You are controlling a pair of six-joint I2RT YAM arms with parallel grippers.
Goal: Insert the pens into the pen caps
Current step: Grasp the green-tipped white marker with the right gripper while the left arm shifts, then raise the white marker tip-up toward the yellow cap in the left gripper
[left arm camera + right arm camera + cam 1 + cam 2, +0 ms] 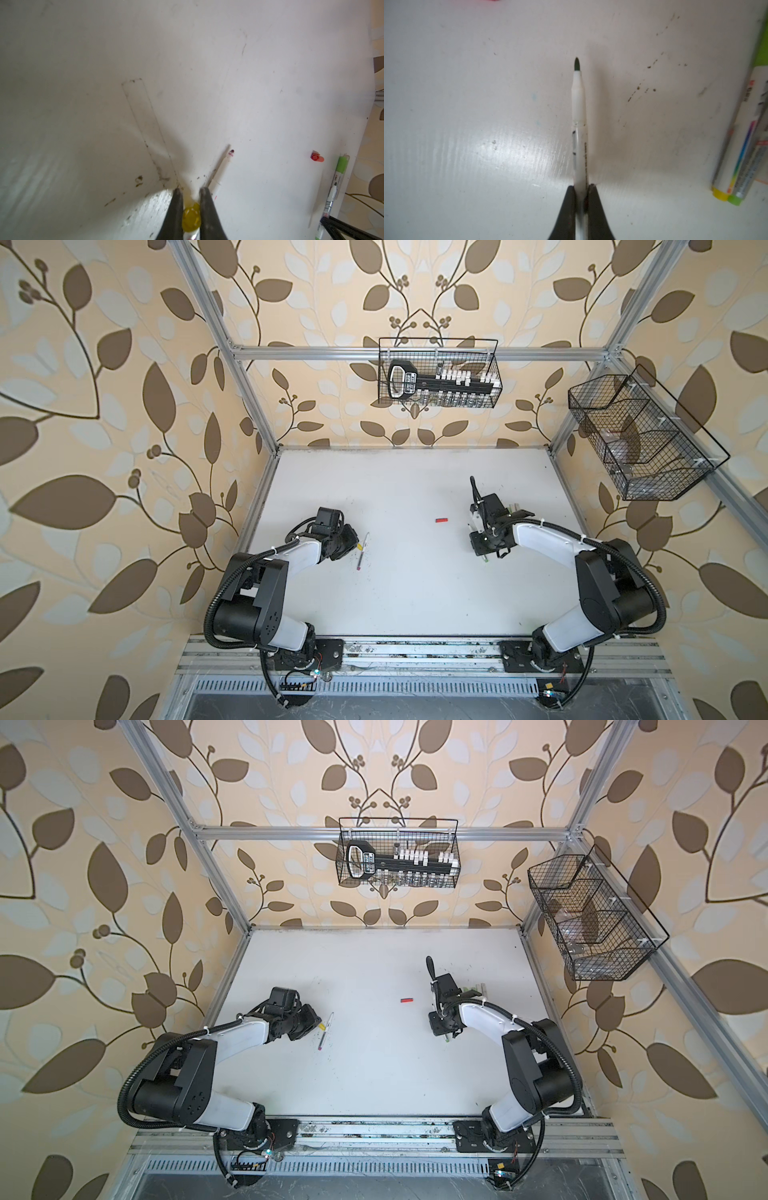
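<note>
My left gripper is shut on a yellow pen cap, low over the table; in a top view the cap shows at its fingertips. Right beside it a thin white pen with a red end lies on the table, seen in both top views. My right gripper is shut on a thin white pen whose dark green tip points away from it, above the table. A red pen cap lies alone between the arms.
Several capped pens lie side by side behind the right arm, one with a lime green cap. The white table is scuffed. Two wire baskets hang on the frame.
</note>
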